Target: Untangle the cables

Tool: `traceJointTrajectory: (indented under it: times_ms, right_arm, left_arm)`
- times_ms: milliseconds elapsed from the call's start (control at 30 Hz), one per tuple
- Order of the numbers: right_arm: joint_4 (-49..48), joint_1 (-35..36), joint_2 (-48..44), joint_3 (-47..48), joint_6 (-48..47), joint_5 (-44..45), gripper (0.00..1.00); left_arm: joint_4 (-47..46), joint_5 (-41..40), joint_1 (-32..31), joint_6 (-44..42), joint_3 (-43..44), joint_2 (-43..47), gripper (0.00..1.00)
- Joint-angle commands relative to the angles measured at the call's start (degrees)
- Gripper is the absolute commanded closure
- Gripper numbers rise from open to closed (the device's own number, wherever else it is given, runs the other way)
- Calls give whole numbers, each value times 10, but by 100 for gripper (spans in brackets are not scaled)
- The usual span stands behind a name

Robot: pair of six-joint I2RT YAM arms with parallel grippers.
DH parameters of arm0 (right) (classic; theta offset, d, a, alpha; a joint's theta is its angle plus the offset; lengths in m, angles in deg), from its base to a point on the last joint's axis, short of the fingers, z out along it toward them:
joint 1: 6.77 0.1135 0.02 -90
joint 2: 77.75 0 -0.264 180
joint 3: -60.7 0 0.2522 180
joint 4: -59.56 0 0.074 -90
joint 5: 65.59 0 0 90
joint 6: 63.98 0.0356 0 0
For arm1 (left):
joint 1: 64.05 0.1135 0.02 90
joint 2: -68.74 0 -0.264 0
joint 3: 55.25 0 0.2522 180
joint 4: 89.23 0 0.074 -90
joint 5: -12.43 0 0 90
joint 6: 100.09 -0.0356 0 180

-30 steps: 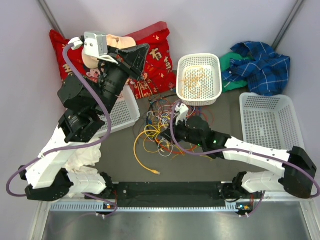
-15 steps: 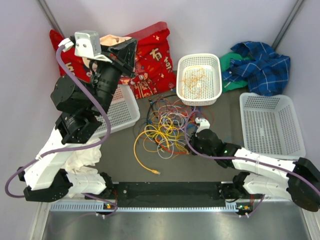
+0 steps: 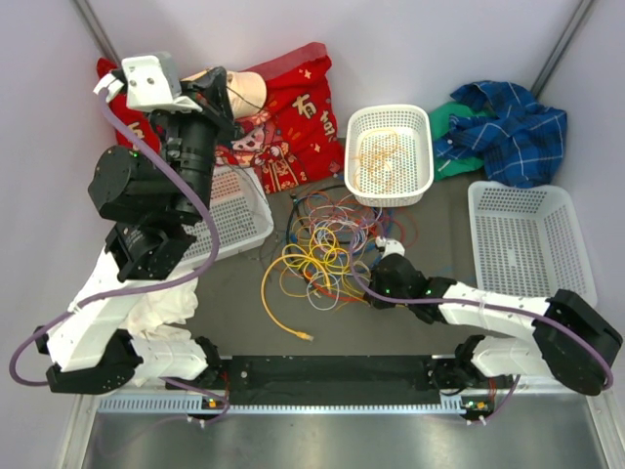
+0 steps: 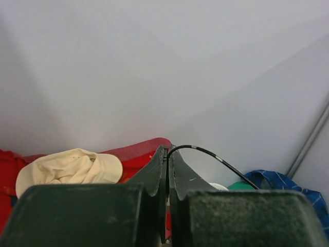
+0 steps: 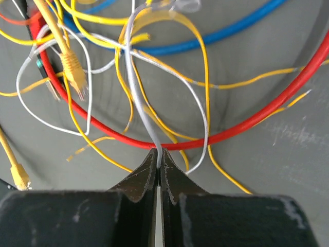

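Observation:
The cables (image 3: pixel 327 244) lie in a loose tangle of yellow, red, blue, white and black loops mid-table. My left gripper (image 3: pixel 217 93) is raised high over the red cloth. In the left wrist view it (image 4: pixel 167 150) is shut on a thin black cable (image 4: pixel 205 152) that arcs off to the right. My right gripper (image 3: pixel 376 285) is low at the tangle's right edge. In the right wrist view it (image 5: pixel 159 153) is shut on a grey-white cable (image 5: pixel 136 98) that crosses a red cable (image 5: pixel 103 126), yellow cables (image 5: pixel 203 77) and a blue cable (image 5: pixel 205 43).
A red cloth (image 3: pixel 293 107) with a cream hat lies at the back left. White baskets stand at the left (image 3: pixel 244 210), back middle (image 3: pixel 422 156) with orange strands, and right (image 3: pixel 532 244). A blue plaid cloth (image 3: pixel 508 122) lies back right. A white cloth (image 3: pixel 161 308) lies near the left arm.
My left arm has swung to the left with the black cable. My right gripper has pulled back from over the tangle to its right edge and sits lower.

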State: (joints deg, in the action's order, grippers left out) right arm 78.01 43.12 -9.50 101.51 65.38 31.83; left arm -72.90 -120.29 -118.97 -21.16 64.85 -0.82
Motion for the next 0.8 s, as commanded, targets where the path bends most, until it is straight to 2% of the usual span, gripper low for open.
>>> traceJointTrajectory:
  times_ms: [0, 200, 267, 300, 333, 433, 633, 767]
  right_arm:
    - [-43, -5, -9, -7, 15, -32, 100]
    - [-30, -5, -53, 7, 5, -33, 100]
    - [-25, -5, -69, 12, 5, -36, 100]
    - [-21, -6, -76, 13, 5, -40, 100]
    - [-16, -5, -91, 15, 5, -41, 100]
    - [3, -5, -115, 27, 0, -43, 100]
    - [31, -5, -144, 52, -13, -42, 100]
    - [30, -5, -147, 56, -16, -43, 100]
  left_arm:
    - [-47, -64, 0, -58, 28, -5, 100]
    - [-93, -133, 26, -140, -34, -9, 100]
    - [-48, -127, 81, -80, -37, -14, 100]
    - [45, -113, 109, -42, -32, -24, 100]
    - [81, -85, 157, 35, -24, -28, 100]
    - [177, -18, 240, 144, -34, -44, 100]
    - [217, 82, 387, 264, -79, -66, 100]
    - [202, 90, 430, 274, -114, -72, 100]
